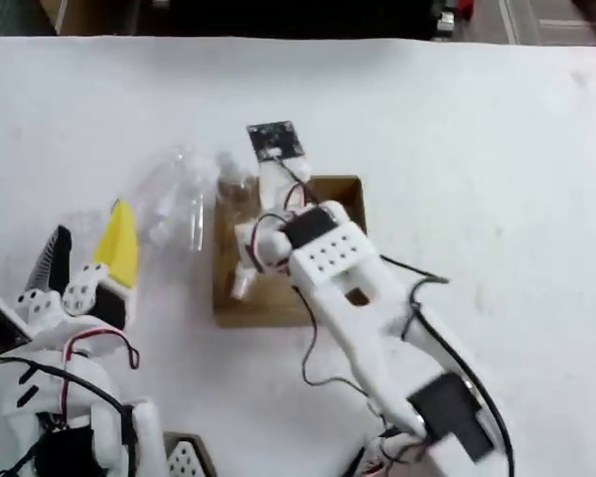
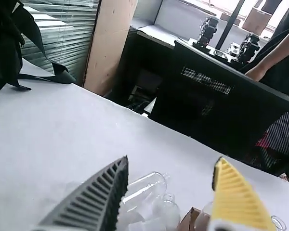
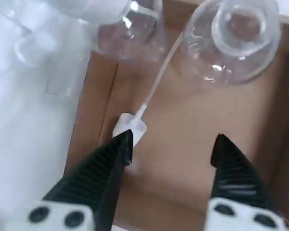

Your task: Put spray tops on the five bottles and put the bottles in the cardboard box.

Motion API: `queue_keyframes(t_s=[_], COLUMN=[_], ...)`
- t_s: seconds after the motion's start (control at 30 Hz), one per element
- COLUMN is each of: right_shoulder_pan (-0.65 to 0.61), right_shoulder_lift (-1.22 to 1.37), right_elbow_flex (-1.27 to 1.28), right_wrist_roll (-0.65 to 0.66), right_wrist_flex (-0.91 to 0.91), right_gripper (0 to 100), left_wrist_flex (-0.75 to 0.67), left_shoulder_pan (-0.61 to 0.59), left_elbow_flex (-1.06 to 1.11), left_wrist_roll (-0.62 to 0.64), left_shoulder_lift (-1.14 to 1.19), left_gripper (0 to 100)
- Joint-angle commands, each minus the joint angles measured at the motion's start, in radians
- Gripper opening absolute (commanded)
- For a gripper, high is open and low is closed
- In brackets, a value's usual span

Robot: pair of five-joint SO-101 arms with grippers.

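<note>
My right gripper [image 3: 173, 139] hangs open over the floor of the cardboard box [image 3: 192, 159], nothing between its black fingers. A white spray top [image 3: 130, 126] with its thin tube lies in the box beside one finger. A clear bottle [image 3: 241, 33] lies in the box further on, and another bottle [image 3: 127, 24] is at the box's rim. In the high view the right arm [image 1: 328, 258] covers much of the box [image 1: 228, 298]. My left gripper [image 1: 89, 224] stands open to the left, yellow and dark fingers apart. Several clear bottles [image 1: 179, 199] lie between it and the box.
The left wrist view looks past the open left gripper [image 2: 172, 163] at clear bottles [image 2: 151, 202] and a box corner [image 2: 190, 221]. A dark desk and chair stand beyond the table's far edge. White tabletop [image 1: 477, 149] stretches to the right of the box.
</note>
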Motion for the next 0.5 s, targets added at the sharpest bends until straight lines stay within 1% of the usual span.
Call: queue_keyframes(t_s=[0.0, 0.13, 0.27, 0.37, 0.47], right_shoulder_pan=[-0.035, -0.058, -0.091, -0.090, -0.087], right_shoulder_lift=[0.070, 0.124, 0.151, 0.165, 0.189], right_elbow_flex=[-0.048, -0.048, -0.048, -0.046, -0.044], right_wrist_roll=[-0.018, -0.021, -0.023, -0.023, -0.023], right_wrist_flex=[-0.079, -0.150, -0.176, -0.199, -0.211], right_gripper=[24.0, 24.0, 24.0, 23.8, 19.9], left_wrist_flex=[-0.031, -0.032, -0.032, -0.032, -0.032], left_shoulder_pan=[-0.007, -0.007, -0.007, -0.007, -0.007], left_elbow_flex=[-0.002, -0.002, -0.002, -0.002, -0.002], left_wrist_roll=[0.008, 0.005, 0.005, 0.005, 0.005], left_shoulder_lift=[0.001, 0.001, 0.001, 0.001, 0.001], left_gripper=[27, 27, 27, 27, 27])
